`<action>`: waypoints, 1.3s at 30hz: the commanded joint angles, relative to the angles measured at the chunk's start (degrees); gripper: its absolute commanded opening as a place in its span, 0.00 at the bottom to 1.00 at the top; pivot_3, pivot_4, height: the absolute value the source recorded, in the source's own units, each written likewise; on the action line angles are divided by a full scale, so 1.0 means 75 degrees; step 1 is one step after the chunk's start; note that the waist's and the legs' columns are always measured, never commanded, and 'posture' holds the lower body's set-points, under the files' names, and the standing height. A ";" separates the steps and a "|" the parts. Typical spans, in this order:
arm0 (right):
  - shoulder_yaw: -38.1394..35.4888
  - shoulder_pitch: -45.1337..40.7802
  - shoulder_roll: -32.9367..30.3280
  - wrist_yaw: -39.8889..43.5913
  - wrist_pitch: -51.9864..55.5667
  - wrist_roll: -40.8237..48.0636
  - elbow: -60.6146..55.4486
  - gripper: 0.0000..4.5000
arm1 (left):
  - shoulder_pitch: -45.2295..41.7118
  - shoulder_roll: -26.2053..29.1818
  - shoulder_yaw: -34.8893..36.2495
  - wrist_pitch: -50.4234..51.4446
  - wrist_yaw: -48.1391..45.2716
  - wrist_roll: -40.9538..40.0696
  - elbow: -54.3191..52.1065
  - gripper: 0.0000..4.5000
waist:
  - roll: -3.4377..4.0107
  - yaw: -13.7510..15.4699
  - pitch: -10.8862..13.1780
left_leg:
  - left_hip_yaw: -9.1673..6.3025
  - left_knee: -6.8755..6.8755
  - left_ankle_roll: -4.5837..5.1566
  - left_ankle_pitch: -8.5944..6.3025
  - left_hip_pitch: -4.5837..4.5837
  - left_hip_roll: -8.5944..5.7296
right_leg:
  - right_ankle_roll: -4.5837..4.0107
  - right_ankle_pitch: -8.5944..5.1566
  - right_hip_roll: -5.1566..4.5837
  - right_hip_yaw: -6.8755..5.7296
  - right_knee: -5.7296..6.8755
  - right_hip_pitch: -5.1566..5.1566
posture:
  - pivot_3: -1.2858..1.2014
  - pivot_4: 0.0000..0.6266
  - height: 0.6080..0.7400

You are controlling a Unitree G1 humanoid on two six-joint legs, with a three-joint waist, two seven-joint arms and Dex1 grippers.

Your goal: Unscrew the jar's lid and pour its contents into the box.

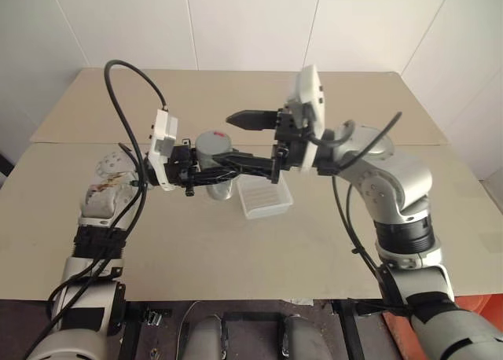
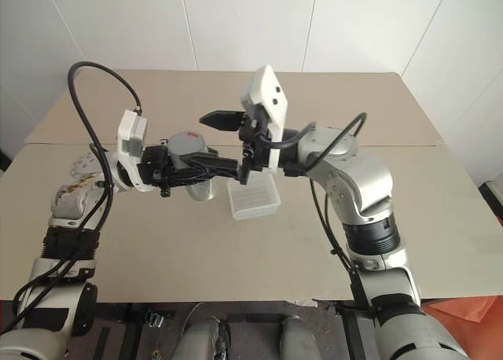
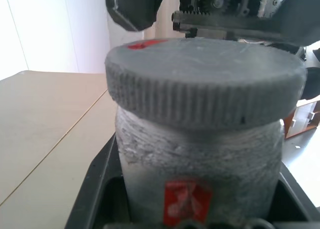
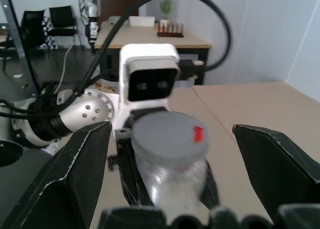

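My left gripper (image 1: 211,174) is shut on the jar (image 1: 216,157), holding it upright above the table, just left of the box (image 1: 263,196). The jar's sides (image 3: 200,154) are silvery with a red label, and they hide the contents. The grey ribbed lid (image 3: 205,84), with a red mark on top, sits on the jar. My right gripper (image 1: 242,144) comes in level from the right and is open. Its fingers (image 4: 75,174) stand wide on either side of the lid (image 4: 170,134), with a gap on each side. The white box lies on the table with nothing in it.
The beige tabletop (image 1: 354,242) stretches around the box, with a second board (image 1: 236,85) behind it up to the white wall. Black cables (image 1: 126,101) loop over both arms.
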 commanded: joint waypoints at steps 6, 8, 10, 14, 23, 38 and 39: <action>0.0240 -0.0632 0.0605 -0.0153 -0.0415 -0.0464 0.0644 1.00 | -0.0006 -0.0018 0.0044 0.0011 0.0025 -0.0140 -0.0390 0.44 | 0.0000 -0.0003 0.0000 | 0.0001 0.0000 0.0000 0.0000 0.0000 0.0001 | 0.0000 0.0000 0.0000 0.0000 0.0000 0.0000 | 0.52 0.24 1.00; 0.0265 -0.0668 0.0652 -0.0110 -0.0453 -0.0547 0.0787 1.00 | 0.0030 0.0017 0.0070 0.0042 0.0033 -0.0160 -0.0446 0.44 | 0.0000 0.0006 0.0000 | 0.0001 0.0000 0.0000 0.0000 0.0000 0.0001 | 0.0000 0.0000 0.0000 0.0000 0.0001 0.0000 | 0.52 0.24 1.00; 0.0271 -0.0695 0.0668 -0.0117 -0.0496 -0.0676 0.0940 1.00 | 0.0039 0.0052 0.0097 0.0059 0.0038 -0.0171 -0.0469 0.44 | 0.0000 0.0009 0.0000 | 0.0000 0.0000 0.0000 0.0000 -0.0001 0.0000 | 0.0000 0.0000 0.0000 -0.0001 0.0001 0.0000 | 0.52 0.24 1.00; 0.0150 -0.0662 0.0597 -0.0101 -0.0535 -0.0798 0.1118 1.00 | 0.0064 0.0130 0.0155 0.0067 0.0034 -0.0187 -0.0491 0.44 | 0.0000 -0.0001 0.0000 | -0.0001 -0.0001 0.0000 0.0000 -0.0001 0.0001 | 0.0000 0.0000 0.0000 -0.0001 0.0001 0.0000 | 0.52 0.24 1.00; -0.0232 -0.0178 -0.0058 -0.0022 -0.0397 -0.0685 0.0849 1.00 | 0.0221 0.0412 0.0293 0.0036 0.0041 -0.0272 -0.0619 0.44 | 0.0000 0.0005 0.0000 | 0.0000 -0.0001 0.0000 0.0000 -0.0001 0.0001 | 0.0000 0.0000 -0.0001 -0.0001 0.0000 0.0000 | 0.52 0.24 1.00; -0.0209 0.0330 -0.0550 0.0526 -0.0485 -0.0393 0.0145 1.00 | 0.0364 0.0465 0.0290 0.0050 0.0068 -0.0324 -0.0784 0.44 | 0.0000 0.0003 0.0000 | 0.0001 -0.0002 0.0000 0.0000 0.0000 0.0001 | 0.0000 0.0000 -0.0001 0.0000 -0.0002 -0.0001 | 0.52 0.24 1.00; -0.0205 0.0376 -0.0566 0.0594 -0.0479 -0.0344 0.0019 1.00 | 0.0361 0.0456 0.0275 0.0038 0.0067 -0.0312 -0.0773 0.44 | 0.0000 0.0004 0.0000 | 0.0001 -0.0002 0.0000 0.0000 -0.0001 0.0001 | 0.0000 0.0000 -0.0001 0.0000 -0.0002 -0.0001 | 0.52 0.24 1.00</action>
